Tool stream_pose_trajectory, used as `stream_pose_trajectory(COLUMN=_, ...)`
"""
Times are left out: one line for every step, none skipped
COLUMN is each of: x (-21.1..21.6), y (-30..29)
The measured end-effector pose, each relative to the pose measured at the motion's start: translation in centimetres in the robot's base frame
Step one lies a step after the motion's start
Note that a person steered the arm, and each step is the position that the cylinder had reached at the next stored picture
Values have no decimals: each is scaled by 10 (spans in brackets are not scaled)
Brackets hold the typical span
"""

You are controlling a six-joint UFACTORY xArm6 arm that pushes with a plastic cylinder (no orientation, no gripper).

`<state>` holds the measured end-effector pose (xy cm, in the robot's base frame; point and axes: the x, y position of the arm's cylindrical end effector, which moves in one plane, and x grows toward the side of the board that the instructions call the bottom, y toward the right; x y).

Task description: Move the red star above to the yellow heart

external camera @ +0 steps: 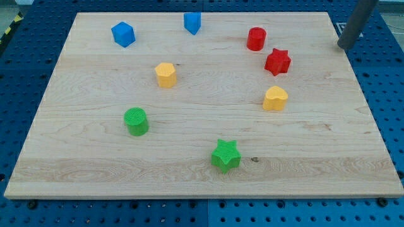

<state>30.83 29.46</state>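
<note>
Camera view shows my tip (pixel 344 46) parked off the counter (pixel 95 164), just beyond its top right corner, well apart from every block. There are no jaws on this rig, only the bare rod, so nothing is gripped or held.

The red star (pixel 277 61) lies near the counter's right edge, toward the top. The yellow heart (pixel 275 98) sits near it on the side toward the bottom edge, close but not touching (so the star already looks roughly above the heart, and any remaining move is probably a small correction).

The main risk, as I judge it, is overdoing that correction. A push toward the bottom edge would drive the star into the heart and shift the target itself. The red cylinder (pixel 256 38) stands just beside the star toward the top left, and a sweep coming in from the top edge could clip it and knock it into the star. The star's points may also make it spin or slip sideways off the rod under an off-centre push, possibly toward the right edge.

The yellow hexagon (pixel 165 74), the blue cube (pixel 123 33), the other blue block (pixel 192 22), the green cylinder (pixel 136 121) and the green star (pixel 225 156) are well clear.
</note>
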Motion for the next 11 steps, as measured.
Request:
stream_pose_trajectory(x=0, y=-16)
stream_pose_trajectory(x=0, y=-20)
stream_pose_trajectory(x=0, y=-30)
stream_pose_trajectory(x=0, y=-55)
stream_pose_trajectory(x=0, y=-90)
stream_pose_trajectory(x=0, y=-105)
stream_pose_trajectory(x=0, y=-105)
stream_pose_trajectory(x=-12, y=-117)
stream_pose_trajectory(x=5, y=-129)
stream_pose_trajectory(x=27, y=-137)
stream_pose_trajectory(x=33, y=-148)
